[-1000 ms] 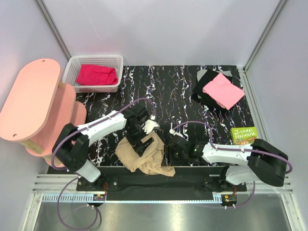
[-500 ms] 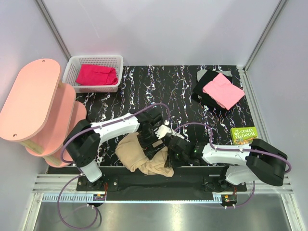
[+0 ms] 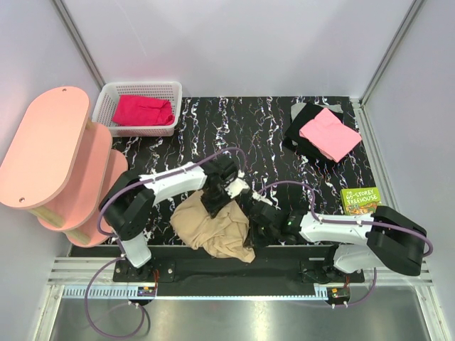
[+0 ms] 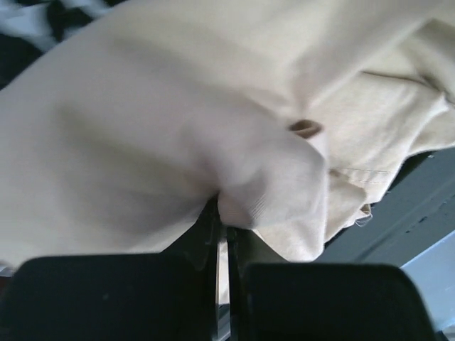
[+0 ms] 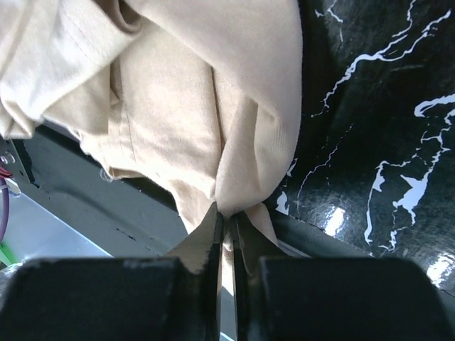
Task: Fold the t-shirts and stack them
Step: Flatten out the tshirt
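Note:
A crumpled tan-beige t-shirt (image 3: 213, 231) lies at the near edge of the table, between the two arms. My left gripper (image 3: 217, 204) is shut on a fold near its middle; in the left wrist view the beige cloth (image 4: 178, 128) bunches right at the closed gripper (image 4: 222, 226). My right gripper (image 3: 250, 229) is shut on the shirt's right edge, where a pinched fold of the t-shirt (image 5: 213, 106) rises from the gripper (image 5: 226, 222). A pink t-shirt (image 3: 330, 133) lies folded on a black t-shirt (image 3: 304, 125) at the far right. A magenta-red t-shirt (image 3: 142, 110) sits in the basket.
A white basket (image 3: 106, 99) stands at the far left corner. A pink two-tier shelf (image 3: 50, 153) stands off the table's left side. A green paperback book (image 3: 360, 199) lies near the right edge. The table is black marble-patterned (image 3: 242, 128).
The left arm swung a little right over the shirt's middle and shut on the cloth. The right gripper closed on the shirt's right edge. The shirt has spread a little.

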Tool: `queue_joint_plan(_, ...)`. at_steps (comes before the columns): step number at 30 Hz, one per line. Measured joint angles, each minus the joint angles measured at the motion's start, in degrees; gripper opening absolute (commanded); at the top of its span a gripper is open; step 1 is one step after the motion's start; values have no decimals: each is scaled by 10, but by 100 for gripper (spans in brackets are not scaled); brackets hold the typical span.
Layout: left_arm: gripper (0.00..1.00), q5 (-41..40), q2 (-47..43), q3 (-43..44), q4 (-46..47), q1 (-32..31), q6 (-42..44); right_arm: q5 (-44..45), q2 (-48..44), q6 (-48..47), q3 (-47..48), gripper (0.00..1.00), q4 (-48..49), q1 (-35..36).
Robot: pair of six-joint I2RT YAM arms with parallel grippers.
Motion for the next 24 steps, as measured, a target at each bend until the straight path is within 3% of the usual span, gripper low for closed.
queue_joint_plan(4,0,-23,-28,43,-35,47,10,9,-17,-18,28,1,-41,0)
queue_joint_plan(12,0,-56,-141,253,-131,140,56,84,-96,-88,179,0,-174,1)
queue_joint_plan(18,0,-95,-236,320,-214,144,91,158,-166,-133,297,0,-291,1)
queue_joint_plan(24,0,-145,-269,431,-277,143,126,217,-213,-173,445,0,-393,1)
